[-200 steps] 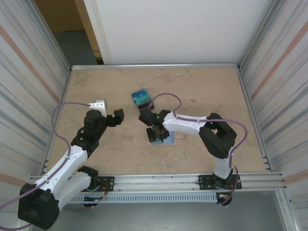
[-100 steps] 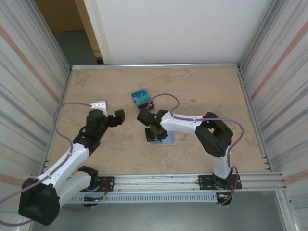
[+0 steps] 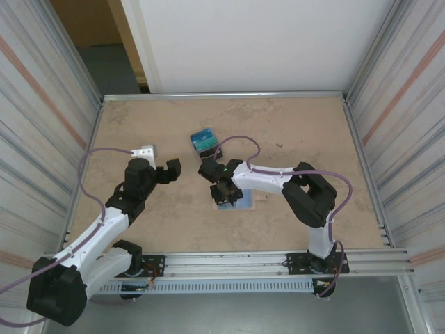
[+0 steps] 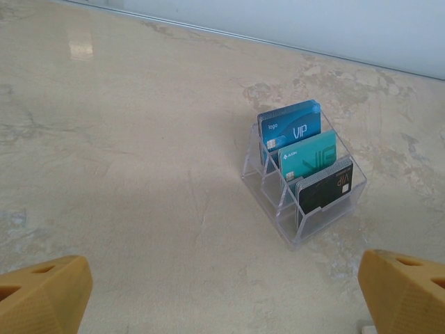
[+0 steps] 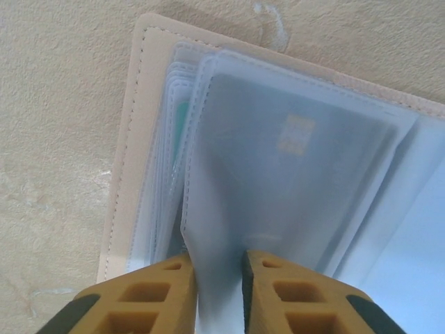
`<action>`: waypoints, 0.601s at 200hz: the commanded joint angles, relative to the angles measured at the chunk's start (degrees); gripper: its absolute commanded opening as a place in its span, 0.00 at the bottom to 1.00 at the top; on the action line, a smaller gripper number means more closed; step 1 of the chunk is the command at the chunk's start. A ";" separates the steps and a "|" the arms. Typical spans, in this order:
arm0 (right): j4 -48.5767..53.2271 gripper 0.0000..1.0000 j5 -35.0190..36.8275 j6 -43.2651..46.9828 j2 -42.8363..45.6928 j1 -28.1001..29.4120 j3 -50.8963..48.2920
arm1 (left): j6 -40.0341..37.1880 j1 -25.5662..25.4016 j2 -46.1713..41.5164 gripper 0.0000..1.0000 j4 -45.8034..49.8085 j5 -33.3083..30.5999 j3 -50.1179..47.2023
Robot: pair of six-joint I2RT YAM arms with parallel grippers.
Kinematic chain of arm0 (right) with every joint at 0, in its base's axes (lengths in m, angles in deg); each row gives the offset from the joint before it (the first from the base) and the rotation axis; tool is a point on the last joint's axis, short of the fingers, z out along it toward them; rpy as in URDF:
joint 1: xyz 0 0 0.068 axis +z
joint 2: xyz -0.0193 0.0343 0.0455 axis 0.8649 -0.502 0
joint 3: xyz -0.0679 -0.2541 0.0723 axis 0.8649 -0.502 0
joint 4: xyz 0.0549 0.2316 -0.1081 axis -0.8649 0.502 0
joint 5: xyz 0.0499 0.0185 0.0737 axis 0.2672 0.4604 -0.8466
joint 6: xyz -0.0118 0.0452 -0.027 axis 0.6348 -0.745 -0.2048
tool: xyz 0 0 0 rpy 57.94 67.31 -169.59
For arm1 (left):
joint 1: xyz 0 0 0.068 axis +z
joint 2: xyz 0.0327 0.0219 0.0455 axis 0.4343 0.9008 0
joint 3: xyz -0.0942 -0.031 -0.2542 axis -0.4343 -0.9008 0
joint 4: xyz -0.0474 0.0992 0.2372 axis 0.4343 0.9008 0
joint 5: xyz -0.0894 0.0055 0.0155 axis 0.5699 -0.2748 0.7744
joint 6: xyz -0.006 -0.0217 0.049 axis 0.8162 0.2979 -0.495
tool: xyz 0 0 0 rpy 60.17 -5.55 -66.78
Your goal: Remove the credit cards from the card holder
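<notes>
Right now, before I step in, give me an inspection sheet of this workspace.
Surface: beige marbled table.
Job's things: beige wallet lying open, a card inside its plastic sleeve; three stacks of cards upright in a clear stand.
Clutter: nothing seen.
Grippers: right gripper pinching the sleeve; left gripper open, apart from the stand.
Cables: purple cables loop along both arms.
Surroundings: ribbed metal walls, white back panel.

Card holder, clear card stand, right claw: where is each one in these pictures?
card holder (image 5: 128, 139): right wrist view, beige stitched edge.
clear card stand (image 4: 268, 198): left wrist view, see-through side wall.
right claw (image 5: 217, 268): right wrist view, midway between its fingertips.
</notes>
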 commanded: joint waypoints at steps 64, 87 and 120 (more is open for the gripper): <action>-2.51 0.17 -0.80 2.19 8.33 0.11 -7.00 | -2.88 -5.96 -4.50 0.99 -4.50 -4.30 -0.25; -1.66 0.19 0.51 1.52 9.24 -1.05 -7.94 | -3.76 -7.17 -4.00 0.99 -4.50 -5.30 0.55; -1.85 0.20 1.52 -0.50 11.45 -2.96 -10.25 | -4.03 -7.65 -3.21 0.99 -3.91 -5.67 1.41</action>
